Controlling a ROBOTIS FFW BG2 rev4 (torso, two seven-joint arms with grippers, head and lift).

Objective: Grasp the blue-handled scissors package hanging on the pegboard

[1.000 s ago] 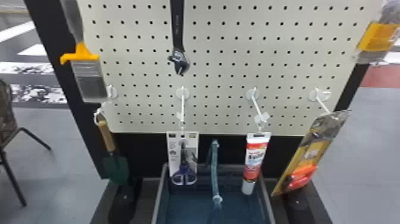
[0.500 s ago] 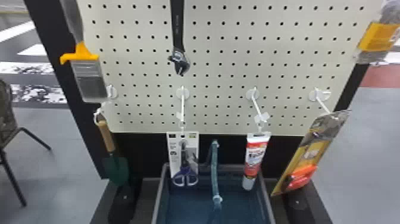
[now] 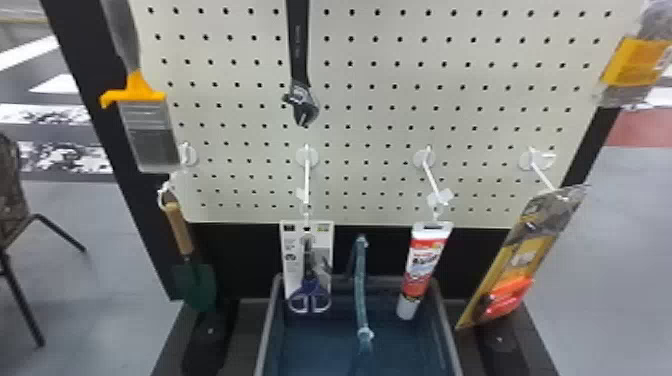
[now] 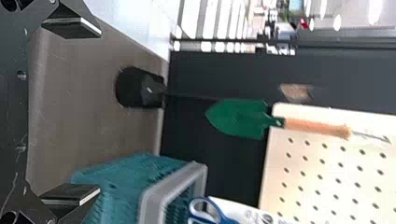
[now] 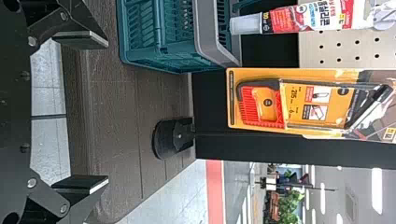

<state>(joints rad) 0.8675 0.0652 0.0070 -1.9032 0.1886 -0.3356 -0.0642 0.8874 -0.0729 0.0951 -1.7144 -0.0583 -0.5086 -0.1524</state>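
Viewing the flat white card package of blue-handled scissors (image 3: 307,270), hanging from a straight white pegboard hook (image 3: 306,176), I judge it light, stiff, slick, best pinched mid-card by my black left gripper (image 4: 99,111), whose flat fingers, like those of the right gripper (image 5: 108,112), stand apart.

Right gripper (image 5: 105,112) near, jaws wide apart; brown shelf (image 5: 112,107) beyond, w/ teal basket (image 5: 135,60) at left & blk foot (image 5: 170,137) at far edge; red/white tube (image 5: 303,17) left of yellow saw pkg (image 5: 299,105), pegboard (image 5: 348,49) behind; red floor strip (image 5: 215,191) & green plant (image 5: 288,210) far right in bkgd
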